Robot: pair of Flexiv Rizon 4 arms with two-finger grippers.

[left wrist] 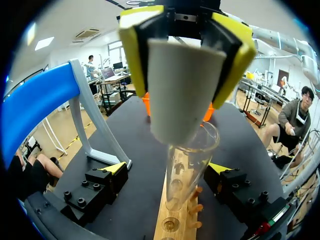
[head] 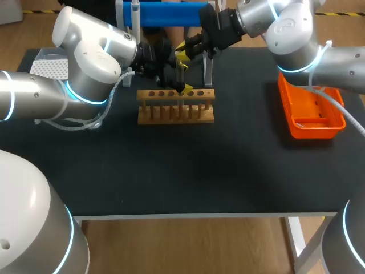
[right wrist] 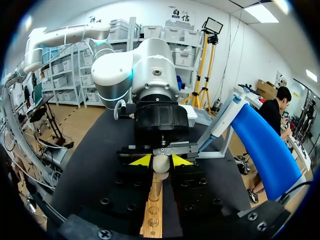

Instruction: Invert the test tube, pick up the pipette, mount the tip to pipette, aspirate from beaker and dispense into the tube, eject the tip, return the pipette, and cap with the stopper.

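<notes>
As the head view shows, the wooden rack (head: 175,106) stands toward the back of the surface (head: 171,171). In the left wrist view, the right claw (left wrist: 185,60) pinches the white stopper (left wrist: 181,95) just above the upright test tube (left wrist: 186,165) in that rack. In the right wrist view, the right claw (right wrist: 161,161) is closed on the stopper. Only the capping seems left.

Cannot see lower end of test tube (left wrist: 186,170), sunk inside rack (left wrist: 170,227), nor sides of stopper (left wrist: 182,92), covered by right gripper (left wrist: 185,60). See only part of blue stand (head: 165,14), cut at edge.
</notes>
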